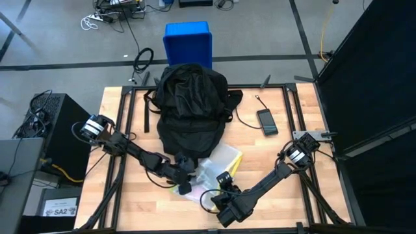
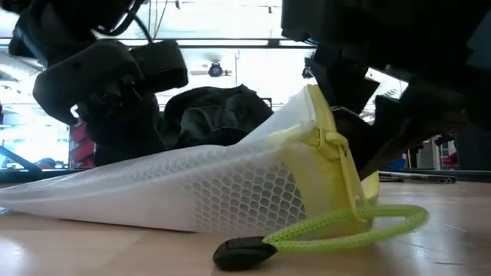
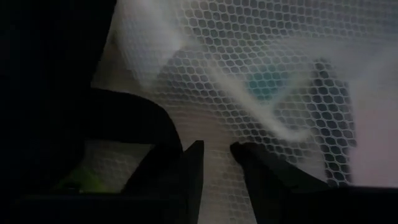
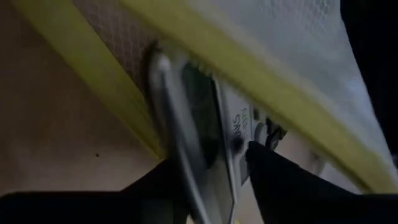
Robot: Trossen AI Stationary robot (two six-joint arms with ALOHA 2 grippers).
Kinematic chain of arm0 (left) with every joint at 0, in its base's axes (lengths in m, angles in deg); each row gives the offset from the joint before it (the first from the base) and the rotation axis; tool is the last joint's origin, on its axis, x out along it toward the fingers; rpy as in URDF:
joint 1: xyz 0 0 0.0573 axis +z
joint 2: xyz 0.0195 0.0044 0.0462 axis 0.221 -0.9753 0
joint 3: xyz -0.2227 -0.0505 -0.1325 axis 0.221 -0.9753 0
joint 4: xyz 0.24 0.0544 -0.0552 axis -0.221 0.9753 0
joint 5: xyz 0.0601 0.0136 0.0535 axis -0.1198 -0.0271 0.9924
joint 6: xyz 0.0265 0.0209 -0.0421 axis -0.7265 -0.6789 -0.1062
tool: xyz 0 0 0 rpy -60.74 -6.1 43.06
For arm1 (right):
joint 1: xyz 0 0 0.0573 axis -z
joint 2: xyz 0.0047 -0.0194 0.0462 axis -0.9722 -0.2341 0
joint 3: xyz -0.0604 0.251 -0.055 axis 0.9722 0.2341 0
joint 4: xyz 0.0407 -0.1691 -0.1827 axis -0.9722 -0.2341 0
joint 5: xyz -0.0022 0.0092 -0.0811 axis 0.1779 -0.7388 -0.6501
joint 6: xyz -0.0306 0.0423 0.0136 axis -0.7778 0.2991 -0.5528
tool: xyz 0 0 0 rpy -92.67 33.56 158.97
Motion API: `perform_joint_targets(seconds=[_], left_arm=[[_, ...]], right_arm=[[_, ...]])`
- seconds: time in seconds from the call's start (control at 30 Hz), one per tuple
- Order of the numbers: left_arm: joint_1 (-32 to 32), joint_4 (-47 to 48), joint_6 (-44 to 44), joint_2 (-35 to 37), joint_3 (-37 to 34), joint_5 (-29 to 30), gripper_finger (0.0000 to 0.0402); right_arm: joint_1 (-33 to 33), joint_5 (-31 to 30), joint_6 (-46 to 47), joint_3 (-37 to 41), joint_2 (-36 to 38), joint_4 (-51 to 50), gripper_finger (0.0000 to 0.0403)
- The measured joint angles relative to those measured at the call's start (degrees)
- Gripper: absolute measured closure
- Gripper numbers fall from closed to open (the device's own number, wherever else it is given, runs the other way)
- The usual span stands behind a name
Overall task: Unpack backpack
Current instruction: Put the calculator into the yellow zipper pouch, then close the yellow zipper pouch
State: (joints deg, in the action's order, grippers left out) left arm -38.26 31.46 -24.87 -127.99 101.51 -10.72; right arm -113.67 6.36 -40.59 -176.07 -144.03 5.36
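Note:
The black backpack point(image 1: 192, 104) lies on the table's far middle. Just in front of it is a white mesh pouch point(image 2: 192, 184) with a yellow zipper edge point(image 2: 322, 130). The pouch's left end is on the table and its zipper end is raised. A yellow-green cord point(image 2: 345, 224) with a black toggle point(image 2: 242, 251) trails from it onto the table. My left gripper point(image 1: 185, 174) is part open over the pouch's mesh. My right gripper point(image 4: 211, 180) is open, with a calculator-like device between its fingers. My left gripper is over the pouch's white mesh point(image 3: 217, 140) with its two fingers apart, coming slanting down from the table's left. The pouch's left end rests on the table. My right gripper's fingers point(image 4: 280, 180) stand on either side of the device; I cannot tell whether they touch it.
A black phone point(image 1: 266, 121) with a short cable lies at the table's far right. A blue bin point(image 1: 188, 40) stands on the floor beyond the far edge. Bare wood shows at the near left and near right.

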Motion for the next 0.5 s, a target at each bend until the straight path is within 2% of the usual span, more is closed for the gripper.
perform_joint_targets(seconds=[0.2,0.33,0.5], left_arm=[[-0.78,13.55,-0.78,0.09,6.88,4.69,0.0315],[-2.02,15.20,-2.20,0.09,9.21,8.06,0.0314],[-3.04,15.22,-3.92,0.11,10.73,9.56,0.0315]], right_arm=[[-0.79,-1.02,1.39,0.00,0.00,-6.13,0.0212],[-2.17,-2.32,5.36,0.04,0.00,-10.55,0.0196],[-3.92,-2.35,10.53,0.04,0.31,-14.25,0.0193]])
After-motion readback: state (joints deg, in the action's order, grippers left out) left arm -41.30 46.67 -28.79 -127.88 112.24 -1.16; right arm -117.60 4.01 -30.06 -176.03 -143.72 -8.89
